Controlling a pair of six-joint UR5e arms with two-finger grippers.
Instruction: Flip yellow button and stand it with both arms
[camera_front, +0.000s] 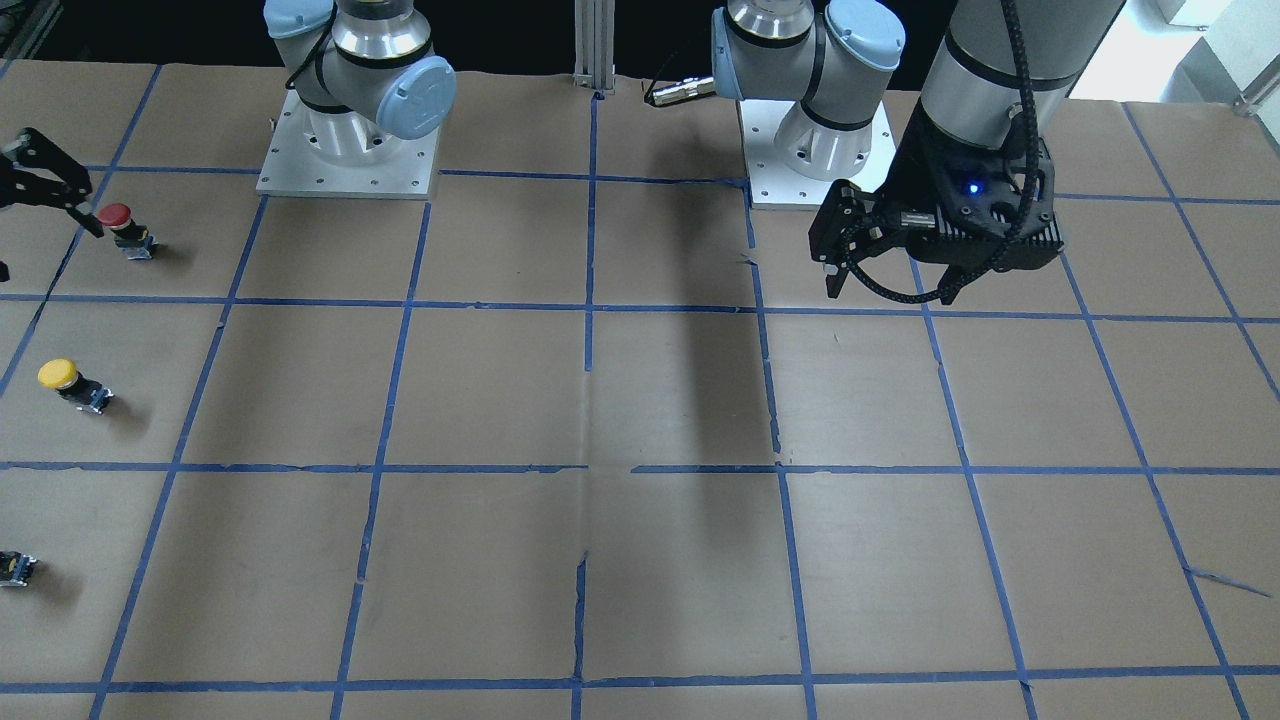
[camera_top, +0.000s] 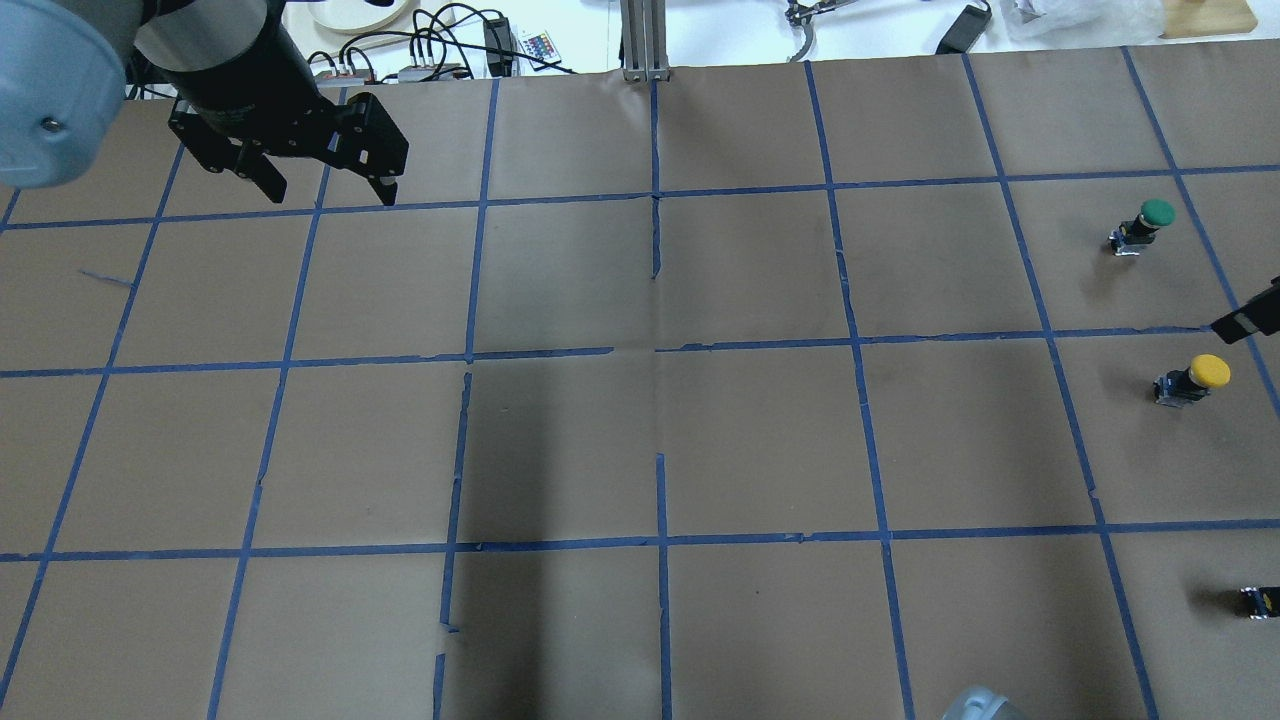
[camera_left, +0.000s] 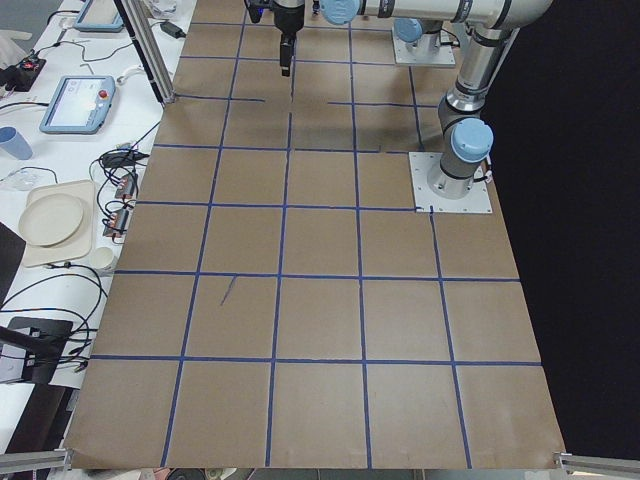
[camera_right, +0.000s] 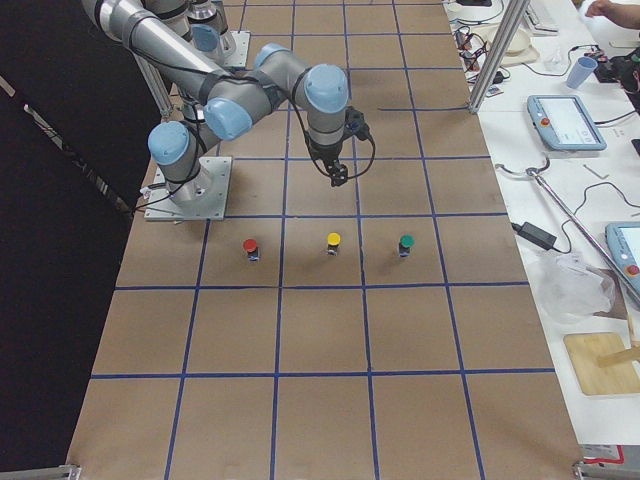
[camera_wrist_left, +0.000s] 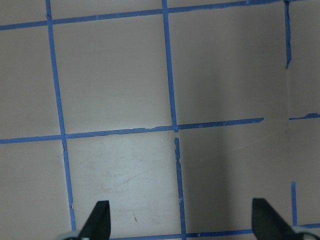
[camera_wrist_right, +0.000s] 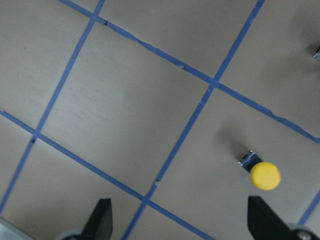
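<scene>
Two tools hover pointing down, spread apart: left tool (camera_top: 328, 192), right tool (camera_wrist_right: 177, 217) near yellow button (camera_wrist_right: 265, 175).

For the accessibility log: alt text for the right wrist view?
A yellow button sits at lower right on brown paper gridded with blue tape, seen from above. The right tool is open and empty, its two fingertips poking in at the bottom edge.

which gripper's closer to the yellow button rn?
Right. The right gripper hovers open above the table close by the yellow button, not touching it; the left gripper hangs open far across the table.
</scene>
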